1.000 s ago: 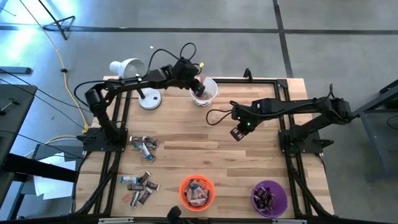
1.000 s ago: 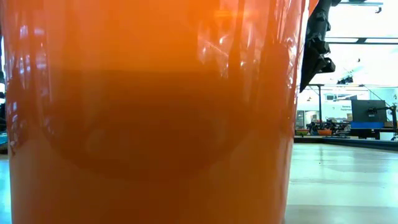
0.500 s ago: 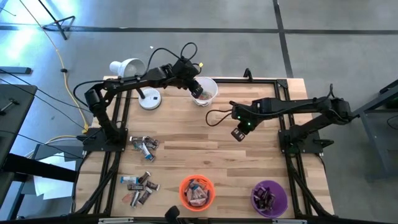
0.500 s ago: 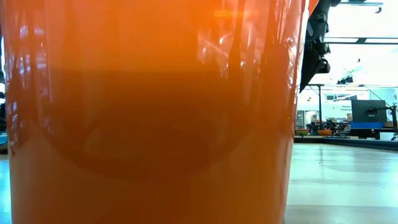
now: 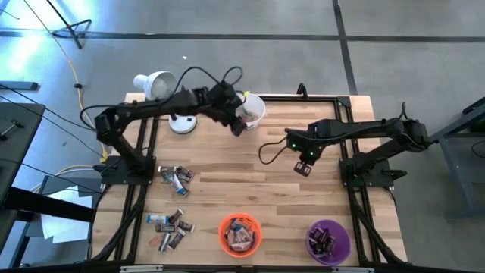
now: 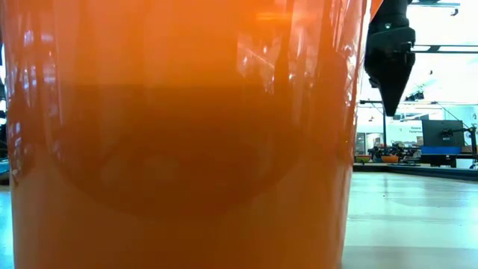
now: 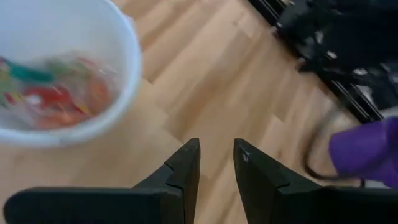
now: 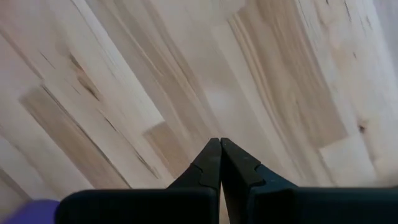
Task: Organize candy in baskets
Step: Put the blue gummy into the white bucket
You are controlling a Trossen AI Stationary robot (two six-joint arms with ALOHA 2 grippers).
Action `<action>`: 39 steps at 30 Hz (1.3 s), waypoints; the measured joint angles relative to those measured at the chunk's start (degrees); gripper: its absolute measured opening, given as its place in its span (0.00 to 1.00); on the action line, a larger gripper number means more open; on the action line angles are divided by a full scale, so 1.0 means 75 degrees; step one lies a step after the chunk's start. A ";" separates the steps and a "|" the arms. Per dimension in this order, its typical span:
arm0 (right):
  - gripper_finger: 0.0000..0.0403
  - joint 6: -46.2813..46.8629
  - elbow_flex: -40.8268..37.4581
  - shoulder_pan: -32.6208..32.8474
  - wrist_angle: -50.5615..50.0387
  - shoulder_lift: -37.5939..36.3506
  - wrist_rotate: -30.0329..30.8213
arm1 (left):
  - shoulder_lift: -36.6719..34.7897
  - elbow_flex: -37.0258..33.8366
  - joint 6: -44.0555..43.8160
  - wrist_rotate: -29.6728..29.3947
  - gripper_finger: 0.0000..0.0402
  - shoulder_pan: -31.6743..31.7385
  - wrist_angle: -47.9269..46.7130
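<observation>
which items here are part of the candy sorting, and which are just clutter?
Task items:
white basket, candy inside
orange basket, candy inside
purple basket, candy inside
two loose candy piles and on the table
left gripper, beside the white basket, empty
right gripper, shut, mid-table

Clutter:
white desk lamp

White desk lamp (image 5: 168, 102) on wooden table (image 5: 250, 182)

Bright, even overhead light washes the tabletop (image 5: 250, 182); the orange basket (image 6: 179, 134) glows translucent, blurred against the low camera, while motion blur smears the white basket (image 7: 62, 68).
</observation>
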 joint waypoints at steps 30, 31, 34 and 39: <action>0.00 -0.0634 0.0000 -0.0050 0.0072 0.0000 0.0230 | -0.1233 -0.1207 -0.7671 -0.3139 0.21 -0.5510 -0.7014; 0.00 -0.0543 0.0000 -0.0050 0.0091 0.0000 0.0230 | -0.1424 -0.1470 -0.7862 -0.3087 0.21 -0.5597 -0.7034; 0.00 -0.0293 0.0000 -0.0050 0.0142 0.0000 0.0230 | -0.2108 -0.2205 -0.8604 -0.2973 0.21 -0.5889 -0.7150; 0.00 0.0052 0.0000 -0.0050 0.0156 0.0000 0.0230 | -0.3452 -0.3382 -0.9836 -0.3009 0.21 -0.6327 -0.7008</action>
